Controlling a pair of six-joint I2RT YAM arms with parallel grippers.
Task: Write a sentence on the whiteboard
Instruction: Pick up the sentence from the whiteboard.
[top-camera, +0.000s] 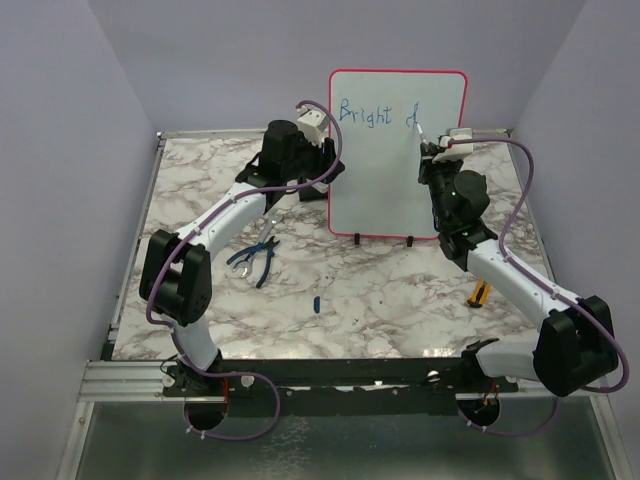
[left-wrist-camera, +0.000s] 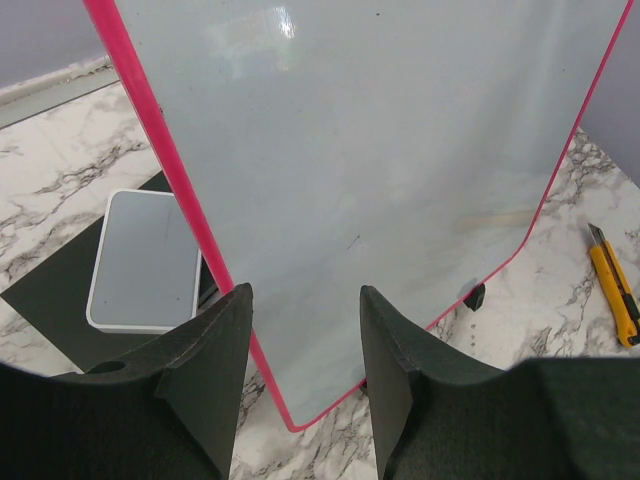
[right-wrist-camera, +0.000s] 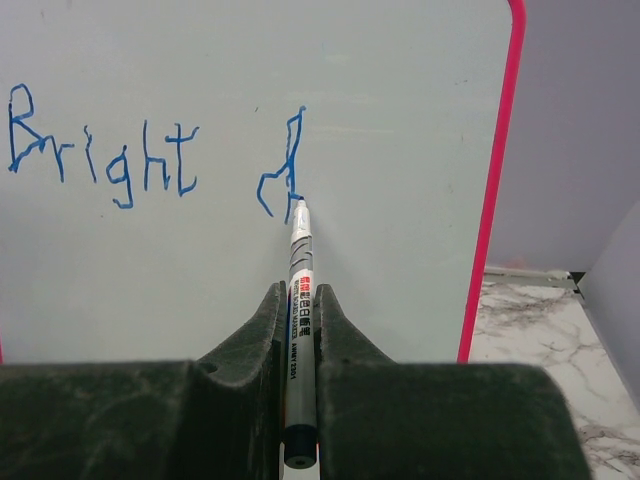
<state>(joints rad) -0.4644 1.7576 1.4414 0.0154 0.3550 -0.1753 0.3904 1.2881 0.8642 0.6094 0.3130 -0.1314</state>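
Observation:
The whiteboard (top-camera: 398, 160) stands upright at the back of the table, pink-framed, on small black feet. Blue writing on it reads "Bright d" (top-camera: 365, 112), which is all of the sentence (right-wrist-camera: 100, 150) that shows. My right gripper (right-wrist-camera: 298, 295) is shut on a grey marker (right-wrist-camera: 300, 265) whose tip touches the foot of the "d". In the top view the right gripper (top-camera: 430, 143) is at the board's upper right. My left gripper (left-wrist-camera: 305, 295) is part open in front of the board, at the board's left edge (top-camera: 328, 160) in the top view.
A grey-white eraser block (left-wrist-camera: 145, 260) lies on a black mat left of the board. Blue-handled pliers (top-camera: 255, 258) and a small blue cap (top-camera: 316, 303) lie mid-table. A yellow utility knife (top-camera: 480, 292) lies at the right, also in the left wrist view (left-wrist-camera: 615, 285).

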